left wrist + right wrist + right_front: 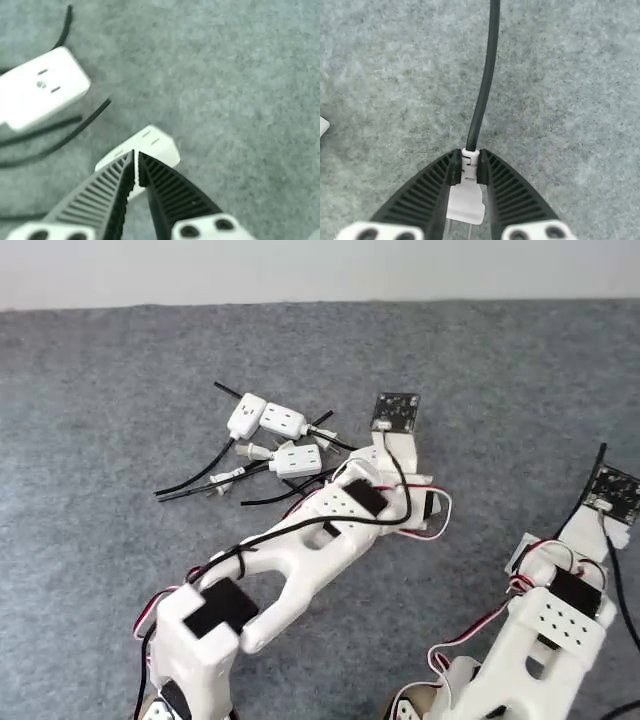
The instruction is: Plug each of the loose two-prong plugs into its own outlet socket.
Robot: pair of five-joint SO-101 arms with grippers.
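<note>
**A:** What is the right gripper (467, 152) doing?

**B:** It is clenched on a white plug (465, 200), pinching it at the neck where the black cord (487, 75) enters. The plug's long axis runs in line with the fingers. Its two prongs point back toward the wrist, and the cord leads straight out past the fingertips over the grey mat (580, 100).

**A:** Where does that sit in the high view?

**B:** The right arm (550, 630) is at the lower right of the frame, well apart from the other pieces.

**A:** And the left gripper (135, 156)?

**B:** It is closed on nothing, with only a hairline gap between the ribbed fingers. The tips are over a white socket block (157, 142) whose slotted face is up and whose long axis lies slantwise to the fingers. I cannot tell whether they touch. A second socket block (40, 90) lies near it, slots up, with black cords beside it.

**A:** Further out?

**B:** In the high view the left arm (300, 540) stretches from the lower left to the centre. Just left of centre in the upper half lies a cluster of three sockets (283, 421) and at least three loose plugs (255, 451). The plugs lie at different angles, prongs pointing different ways.
</note>
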